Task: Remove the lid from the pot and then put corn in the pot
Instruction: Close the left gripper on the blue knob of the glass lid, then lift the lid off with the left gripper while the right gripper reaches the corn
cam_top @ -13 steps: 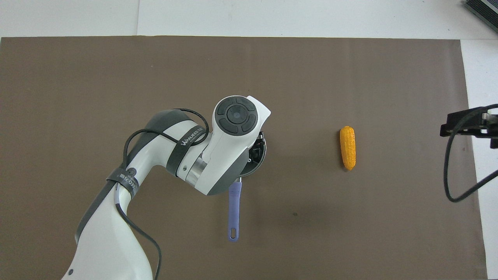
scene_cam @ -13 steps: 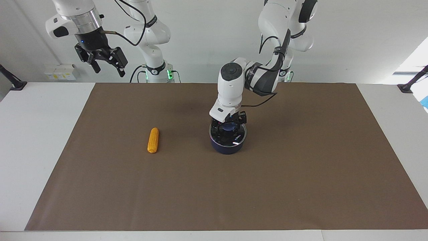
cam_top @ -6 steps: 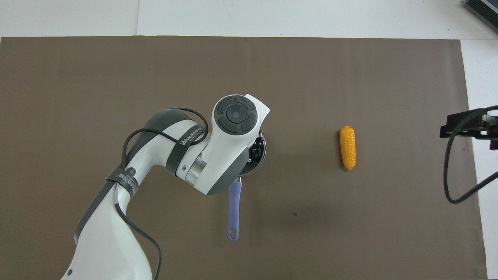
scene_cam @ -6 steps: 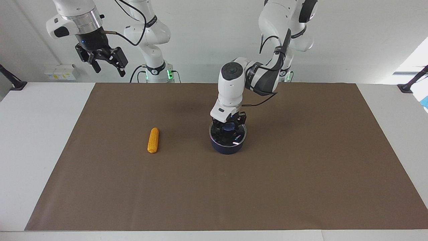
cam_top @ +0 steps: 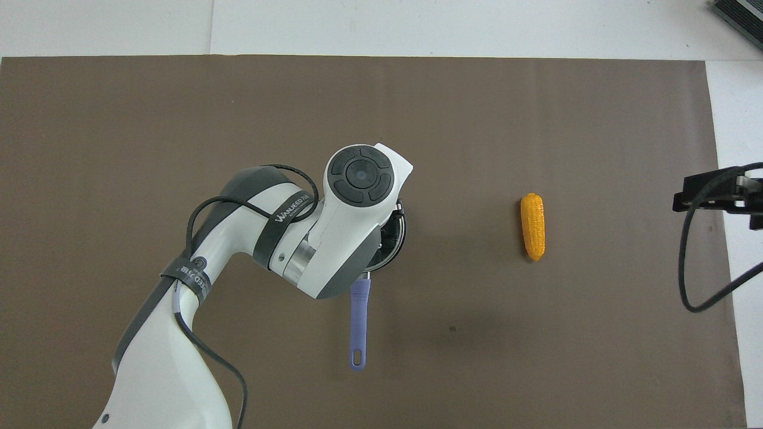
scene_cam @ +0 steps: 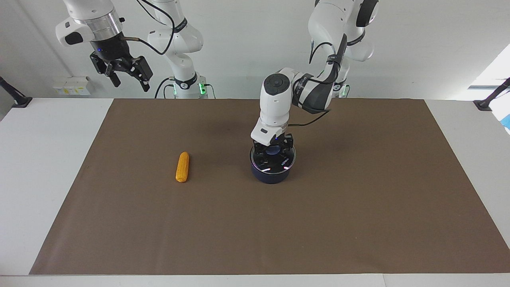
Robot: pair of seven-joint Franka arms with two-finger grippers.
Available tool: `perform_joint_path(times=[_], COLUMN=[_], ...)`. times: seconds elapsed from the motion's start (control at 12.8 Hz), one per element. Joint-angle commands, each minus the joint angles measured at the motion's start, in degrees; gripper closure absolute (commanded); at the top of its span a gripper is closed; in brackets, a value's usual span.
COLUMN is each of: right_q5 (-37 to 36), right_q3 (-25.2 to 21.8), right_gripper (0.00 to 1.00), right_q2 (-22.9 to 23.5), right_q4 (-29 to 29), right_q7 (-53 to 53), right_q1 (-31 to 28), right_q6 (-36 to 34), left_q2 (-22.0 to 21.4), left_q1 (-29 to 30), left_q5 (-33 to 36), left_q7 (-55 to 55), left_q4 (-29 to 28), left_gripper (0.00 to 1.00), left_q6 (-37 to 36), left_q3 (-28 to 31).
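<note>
Holding one lid (scene_cam: 279,164), left claw (scene_cam: 273,150); one corn (scene_cam: 182,167).

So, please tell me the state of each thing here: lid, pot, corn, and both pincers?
lid: still on the pot, gripped by its blue knob.
pot: upright on the brown mat, handle toward the robots.
corn: lying flat on the mat, untouched.
left pincer: shut on the lid's knob.
right pincer: open, waiting high over the right arm's end of the table.
</note>
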Motion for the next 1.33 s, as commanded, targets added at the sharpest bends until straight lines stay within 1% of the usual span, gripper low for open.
perform_joint_path(times=[0.0, 0.08, 0.31, 0.47, 0.7, 0.86, 1.02, 1.09, 1.17, 1.25], right_q5=[1.12, 1.12, 0.77, 0.33, 0.16, 0.07, -0.02, -0.11, -0.54, -1.16], right_q3=[0.04, 0.04, 0.04, 0.12, 0.30, 0.30, 0.30, 0.30, 0.30, 0.30], right_gripper=[0.00, 0.00, 0.00, 0.00, 0.00, 0.00, 0.00, 0.00, 0.00, 0.00], right_q2=[-1.60, -1.60, -1.60, -1.60, -1.60, -0.73, 1.21, 2.52, 3.75, 5.42], right_q4=[-3.26, -4.14, -8.43, -13.08, -22.31, -27.32, -33.12, -35.41, -36.83, -37.10], right_q7=[-1.20, -1.20, -1.02, -0.85, -0.76, -0.76, -0.76, -1.02, -1.11, -1.19], right_q1=[-0.22, -0.13, 0.05, 0.13, 0.13, 1.09, 1.27, 2.06, 2.68, 2.68], right_q6=[2.89, 3.77, 8.59, 13.51, 21.33, 27.39, 33.89, 38.19, 41.80, 43.83], left_q2=[-1.59, -1.94, -3.34, -5.27, -6.24, -7.30, -8.44, -9.23, -9.76, -10.29], left_q1=[0.77, 1.56, 2.87, 5.25, 8.94, 12.01, 15.17, 16.67, 18.16, 19.83], left_q5=[0.58, 0.58, 0.40, 0.31, 0.31, 0.23, -1.00, -1.09, -1.70, -2.05], left_q7=[-0.65, -0.65, -0.21, 0.14, 0.49, 5.82, 11.02, 13.30, 15.68, 19.01], left_q4=[1.09, 1.88, 2.33, 2.24, 1.98, 1.54, 1.45, 1.45, 1.45, 1.45], left_gripper=[0.96, 1.00, 1.00, 1.00, 1.00, 1.00, 1.00, 1.00, 1.00, 1.00], left_q6=[-1.55, -1.72, -2.25, -2.78, -4.18, -5.67, -7.43, -8.31, -9.19, -10.15], left_q3=[0.29, 0.38, 0.82, 0.73, 0.73, 0.64, 0.64, 0.64, 0.64, 0.64])
